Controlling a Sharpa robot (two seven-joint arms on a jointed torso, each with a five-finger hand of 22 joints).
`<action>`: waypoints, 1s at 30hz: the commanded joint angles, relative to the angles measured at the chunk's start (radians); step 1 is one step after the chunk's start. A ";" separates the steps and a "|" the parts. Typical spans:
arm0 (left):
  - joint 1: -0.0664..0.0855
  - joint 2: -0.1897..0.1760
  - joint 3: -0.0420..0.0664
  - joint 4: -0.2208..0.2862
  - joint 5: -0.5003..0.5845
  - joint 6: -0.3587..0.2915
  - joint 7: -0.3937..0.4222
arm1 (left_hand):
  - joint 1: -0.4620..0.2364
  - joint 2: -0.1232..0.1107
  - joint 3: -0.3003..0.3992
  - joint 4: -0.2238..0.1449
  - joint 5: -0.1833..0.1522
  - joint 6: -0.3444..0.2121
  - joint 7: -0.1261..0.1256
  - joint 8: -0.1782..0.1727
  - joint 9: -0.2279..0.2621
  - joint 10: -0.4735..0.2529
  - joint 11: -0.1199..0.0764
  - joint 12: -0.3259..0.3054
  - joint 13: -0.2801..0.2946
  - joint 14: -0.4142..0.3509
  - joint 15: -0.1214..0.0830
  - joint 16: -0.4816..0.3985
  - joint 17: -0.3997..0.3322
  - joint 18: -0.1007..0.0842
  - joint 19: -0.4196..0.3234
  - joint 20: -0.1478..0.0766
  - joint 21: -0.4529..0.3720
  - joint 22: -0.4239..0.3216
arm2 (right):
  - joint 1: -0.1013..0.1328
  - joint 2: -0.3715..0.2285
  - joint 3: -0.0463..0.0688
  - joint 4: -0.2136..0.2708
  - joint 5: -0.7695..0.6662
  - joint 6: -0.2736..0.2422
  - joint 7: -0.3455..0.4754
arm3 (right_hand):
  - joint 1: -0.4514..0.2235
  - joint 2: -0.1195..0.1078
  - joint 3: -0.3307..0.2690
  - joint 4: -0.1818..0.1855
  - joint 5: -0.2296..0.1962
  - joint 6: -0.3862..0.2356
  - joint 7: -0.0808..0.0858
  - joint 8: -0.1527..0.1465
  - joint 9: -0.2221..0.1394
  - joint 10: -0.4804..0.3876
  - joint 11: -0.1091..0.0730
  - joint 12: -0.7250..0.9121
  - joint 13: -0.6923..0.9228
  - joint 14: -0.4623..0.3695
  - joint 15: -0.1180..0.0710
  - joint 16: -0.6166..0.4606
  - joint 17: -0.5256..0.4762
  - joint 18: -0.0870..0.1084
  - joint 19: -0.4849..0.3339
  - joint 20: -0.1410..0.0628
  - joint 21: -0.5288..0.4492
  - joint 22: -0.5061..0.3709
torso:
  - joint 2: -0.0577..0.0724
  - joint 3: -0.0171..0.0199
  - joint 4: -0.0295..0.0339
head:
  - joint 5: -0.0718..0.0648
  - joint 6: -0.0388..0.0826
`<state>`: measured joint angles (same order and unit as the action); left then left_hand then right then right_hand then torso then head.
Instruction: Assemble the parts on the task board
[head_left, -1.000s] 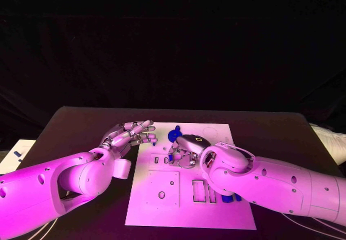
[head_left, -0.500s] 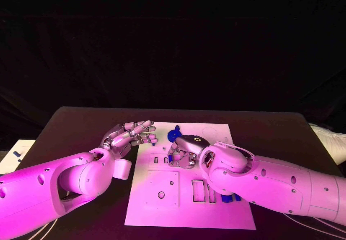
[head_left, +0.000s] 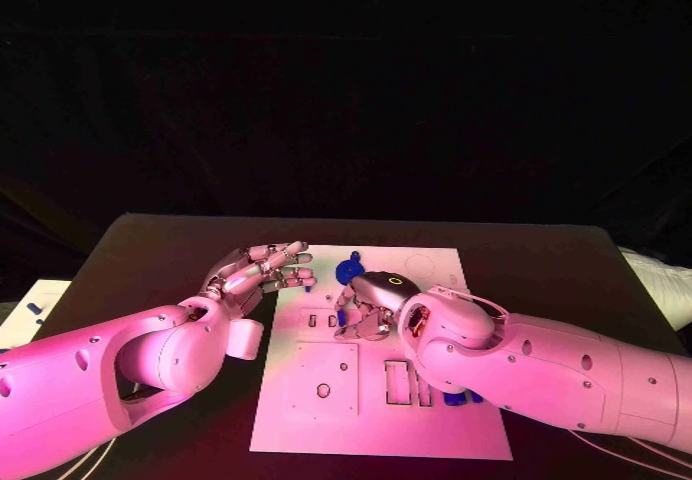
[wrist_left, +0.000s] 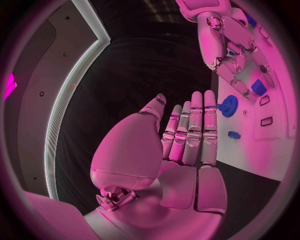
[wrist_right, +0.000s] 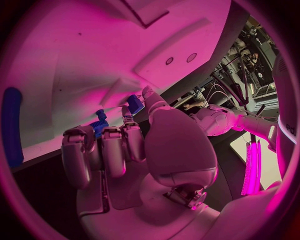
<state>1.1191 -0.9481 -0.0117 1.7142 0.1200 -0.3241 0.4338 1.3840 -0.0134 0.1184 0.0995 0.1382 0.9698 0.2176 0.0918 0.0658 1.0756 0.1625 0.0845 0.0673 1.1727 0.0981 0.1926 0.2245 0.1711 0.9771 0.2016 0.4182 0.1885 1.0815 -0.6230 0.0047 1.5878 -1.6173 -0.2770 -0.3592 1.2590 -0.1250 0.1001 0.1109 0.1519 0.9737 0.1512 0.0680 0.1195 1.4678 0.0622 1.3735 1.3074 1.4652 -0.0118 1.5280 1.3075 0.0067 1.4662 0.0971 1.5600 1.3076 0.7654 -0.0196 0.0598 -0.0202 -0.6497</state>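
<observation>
Over the middle of the white task board (head_left: 378, 400), the right hand (head_left: 372, 305) was held raised, fingers curled above the plate. A small blue part (wrist_right: 135, 104) was seen at its fingertips (wrist_right: 128, 116) in the right wrist view, with a second blue part (wrist_right: 98, 127) just beside them, but whether either piece was actually gripped could not be told. A blue gear-shaped part (head_left: 349, 269) was stood near the board's far edge, just beyond the right hand. Near the board's right edge, beside the slots, more blue parts (head_left: 459, 397) were partly hidden by the right forearm. At the board's left edge, the left hand (head_left: 263, 270) was held above the black table (head_left: 159, 250), released, its fingers straight and side by side, nothing in them; this was confirmed in the left wrist view (wrist_left: 187, 132), where the gear (wrist_left: 229, 106) and another small blue part (wrist_left: 234, 135) were seen on the board past the fingertips.
</observation>
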 joint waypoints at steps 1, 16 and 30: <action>0.000 0.002 0.000 0.001 -0.005 0.022 0.007 | 0.003 0.007 -0.002 -0.006 0.000 0.000 0.002 -0.006 0.001 -0.007 -0.003 -0.001 -0.001 0.005 0.001 -0.005 0.002 0.009 0.002 0.002 0.003 0.001 | -0.005 -0.002 -0.004 -0.004 -0.005 -0.035 -0.030 | -0.002 -0.002 -0.028 0.019 -0.008 -0.017 0.005 -0.004 -0.003 0.007 0.009 -0.007 0.155 0.088 0.010 -0.001 0.188 0.001 0.082 0.012 -0.003 0.237 | 0.000 0.0002 -0.0002 | -0.001 0.000; 0.000 0.008 0.000 -0.025 -0.074 0.004 -0.063 | -0.019 0.009 0.000 0.005 0.001 0.054 -0.041 0.006 0.003 0.117 -0.060 0.043 0.016 0.231 -0.071 0.197 0.145 0.012 0.161 -0.066 0.164 0.088 | 0.032 -0.108 0.013 0.058 0.386 -0.145 0.426 | 0.103 0.044 -0.058 0.056 0.070 -0.003 0.000 0.011 0.016 0.002 0.004 -0.009 0.147 0.080 0.006 -0.021 0.158 0.012 0.049 0.009 -0.025 0.195 | -0.011 0.0017 -0.0004 | 0.009 0.002; 0.042 0.035 0.002 -0.101 -0.564 0.137 -0.641 | -0.123 0.003 -0.054 0.083 -0.005 0.088 -0.123 0.176 0.090 0.226 -0.140 0.847 0.716 0.398 -0.139 1.378 1.346 -0.112 0.484 -0.147 0.981 1.065 | 0.146 -0.293 0.021 0.089 0.804 -0.157 0.447 | 0.089 0.067 -0.076 0.059 0.104 0.012 -0.003 0.015 0.023 0.017 0.000 0.019 0.159 0.084 0.003 -0.014 0.171 0.011 0.054 0.006 -0.023 0.201 | -0.035 0.0131 -0.0149 | 0.024 -0.004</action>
<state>1.1564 -0.9188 -0.0109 1.6156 -0.2402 -0.2745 0.0405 1.2645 -0.0133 0.0653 0.1782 0.1351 1.0575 0.0973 0.2608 0.1516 1.3078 0.0228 0.8911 0.7435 1.4666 -0.0399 1.5645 1.3076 0.0694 1.4561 0.0548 1.3906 1.2406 1.2265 -0.9143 0.0269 1.6792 -0.9538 -0.4317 0.0572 1.3490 -0.0642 0.0305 0.1697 0.2528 0.9793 0.1461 0.0768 0.1412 1.4649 0.0664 1.3893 1.3077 1.4646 -0.0054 1.5104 1.3078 0.0066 1.4661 0.1041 1.5356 1.3074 0.7376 -0.0099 0.0491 0.0000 -0.6533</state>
